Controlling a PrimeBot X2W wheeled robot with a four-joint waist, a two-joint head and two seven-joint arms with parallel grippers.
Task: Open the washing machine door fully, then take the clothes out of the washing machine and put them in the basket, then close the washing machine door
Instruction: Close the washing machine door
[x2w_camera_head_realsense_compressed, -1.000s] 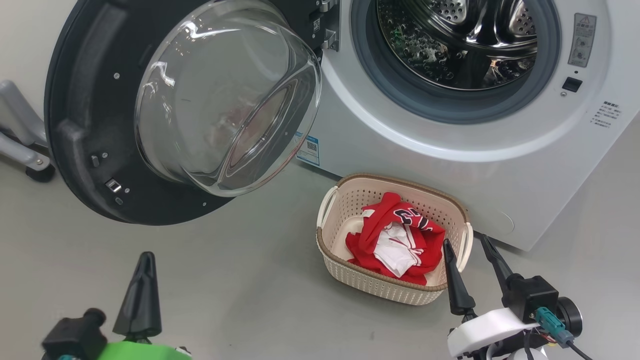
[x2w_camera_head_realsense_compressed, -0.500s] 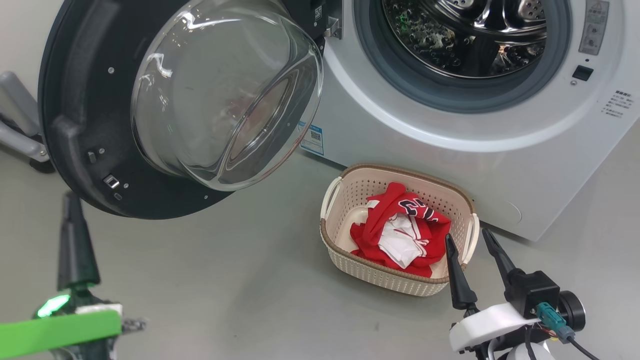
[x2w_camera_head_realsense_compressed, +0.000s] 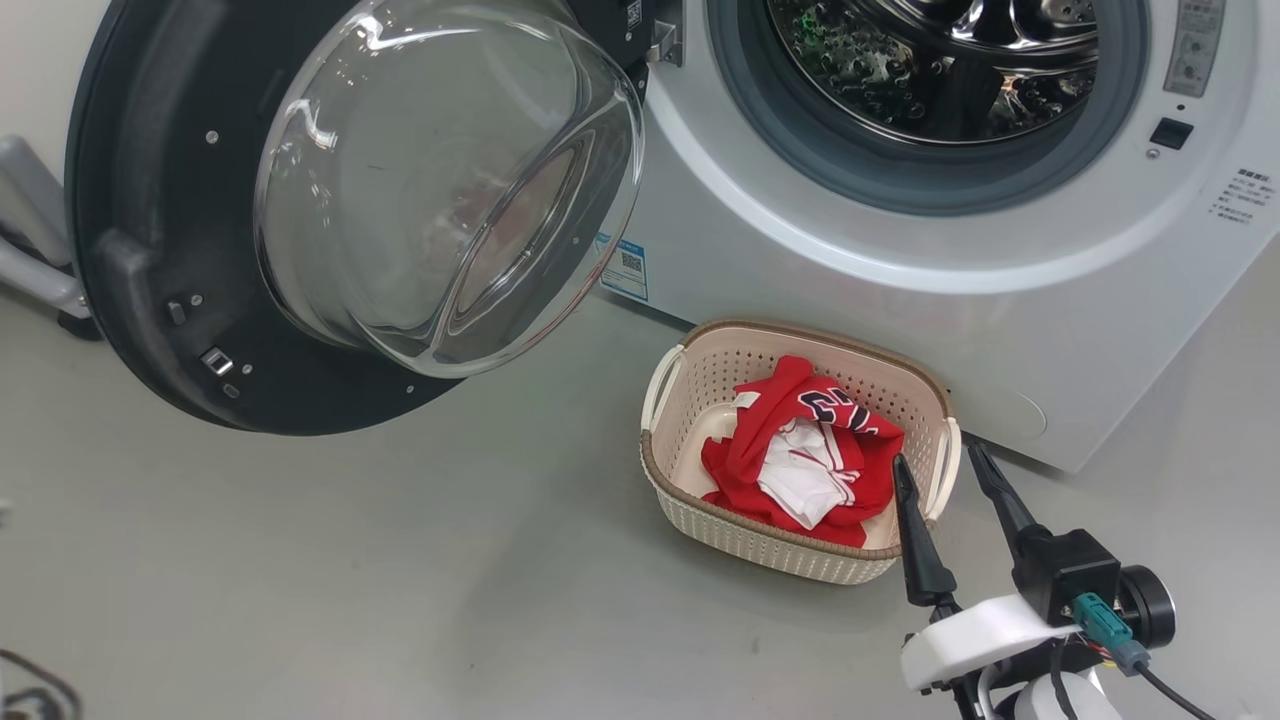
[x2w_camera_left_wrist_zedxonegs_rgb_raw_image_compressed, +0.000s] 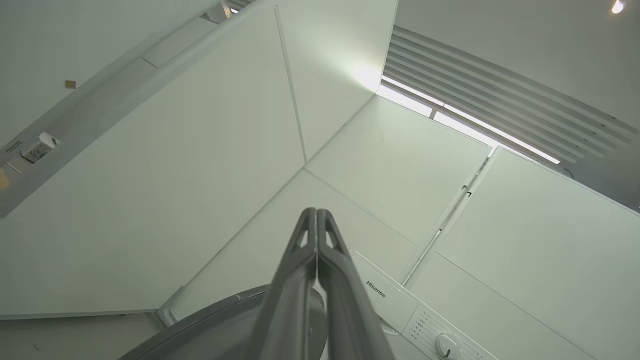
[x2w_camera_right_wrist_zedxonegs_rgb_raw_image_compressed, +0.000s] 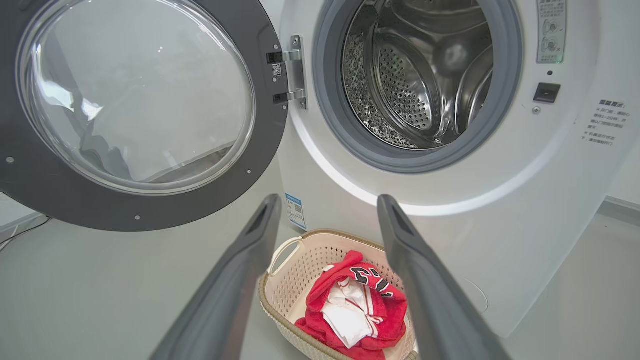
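Head view: clothes in basket, just beside right end effector.

Ahead of me the floor is plain grey and smooth. On it: washing machine, with the basket just in front of its base, slightly askew. Far left, a grey wheeled frame. Dark cable at the lower-left corner.

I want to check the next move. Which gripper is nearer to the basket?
Right. The right gripper hangs open at the basket's near right corner. The left gripper is shut, pointing up at the wall beside the washing machine door, away from the basket.
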